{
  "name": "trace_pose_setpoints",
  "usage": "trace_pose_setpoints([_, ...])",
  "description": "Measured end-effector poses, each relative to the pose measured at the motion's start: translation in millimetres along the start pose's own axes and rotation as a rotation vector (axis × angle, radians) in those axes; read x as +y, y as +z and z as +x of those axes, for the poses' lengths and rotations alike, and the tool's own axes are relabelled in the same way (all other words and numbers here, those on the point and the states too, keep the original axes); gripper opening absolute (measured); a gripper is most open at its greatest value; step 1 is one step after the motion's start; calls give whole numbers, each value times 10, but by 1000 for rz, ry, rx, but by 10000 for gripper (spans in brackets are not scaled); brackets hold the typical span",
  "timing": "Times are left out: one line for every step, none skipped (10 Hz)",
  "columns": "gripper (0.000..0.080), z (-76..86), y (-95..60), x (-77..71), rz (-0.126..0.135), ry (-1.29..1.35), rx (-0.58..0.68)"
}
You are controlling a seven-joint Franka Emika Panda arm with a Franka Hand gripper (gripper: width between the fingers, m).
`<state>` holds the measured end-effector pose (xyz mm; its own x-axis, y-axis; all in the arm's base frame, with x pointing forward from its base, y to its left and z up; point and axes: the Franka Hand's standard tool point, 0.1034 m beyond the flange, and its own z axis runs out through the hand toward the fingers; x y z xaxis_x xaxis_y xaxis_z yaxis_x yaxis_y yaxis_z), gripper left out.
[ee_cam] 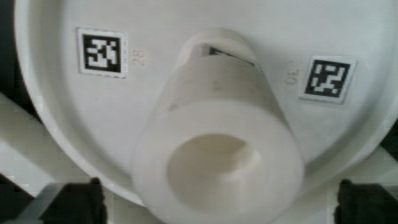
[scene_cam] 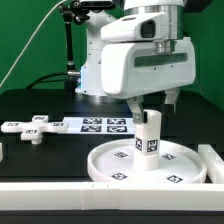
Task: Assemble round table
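The round disc (scene_cam: 108, 168) lies rim up on the table at the exterior view's right. The short thick leg (scene_cam: 148, 140) stands upright at its middle. My gripper (scene_cam: 152, 108) hangs right over the leg's top, with a finger on each side and its jaws spread wider than the leg. In the wrist view I look down the leg (ee_cam: 221, 150) onto the disc (ee_cam: 107, 115), which carries four tags. My gripper (ee_cam: 217, 205) is open, with dark fingertips (ee_cam: 71, 200) set apart from the leg. The cross-shaped piece (scene_cam: 30, 127) lies on the table at the exterior view's left.
The marker board (scene_cam: 95, 124) lies flat behind the disc, between it and the arm's base. A long white bar (scene_cam: 60, 190) runs along the front edge, and a part of it turns up on the right (scene_cam: 212, 165). A black stand rises at the back.
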<state>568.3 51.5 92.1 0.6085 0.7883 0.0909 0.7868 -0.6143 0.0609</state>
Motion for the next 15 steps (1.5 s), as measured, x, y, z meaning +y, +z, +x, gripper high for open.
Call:
trace_pose_setpoints([649, 17, 10, -26, 1, -131, -20])
trace_pose_setpoints([649, 12, 36, -40, 13, -237, -47])
trace_pose_setpoints([649, 4, 71, -54, 16, -299, -64])
trace_pose_setpoints([649, -21, 86, -60, 17, -385, -73])
trace_pose_setpoints([649, -48, 94, -47, 20, -437, -75])
trace_pose_setpoints([649, -73, 105, -33, 24, -503, -77])
trace_pose_setpoints([649, -85, 107, -23, 25, -555, -79])
trace_pose_setpoints([649, -98, 105, -9, 24, -607, -82])
trace_pose_setpoints([649, -111, 105, 4, 26, -652, -82])
trace_pose_setpoints([649, -110, 102, 12, 23, -631, -81])
trace_pose_setpoints([520, -125, 102, 25, 22, -628, -81])
trace_pose_setpoints([520, -129, 102, 27, 23, -627, -81])
trace_pose_setpoints([410, -128, 98, 32, 22, -626, -81])
trace_pose_setpoints([410, -128, 98, 33, 21, -619, -81])
trace_pose_setpoints([410, -129, 98, 34, 20, -599, -81])
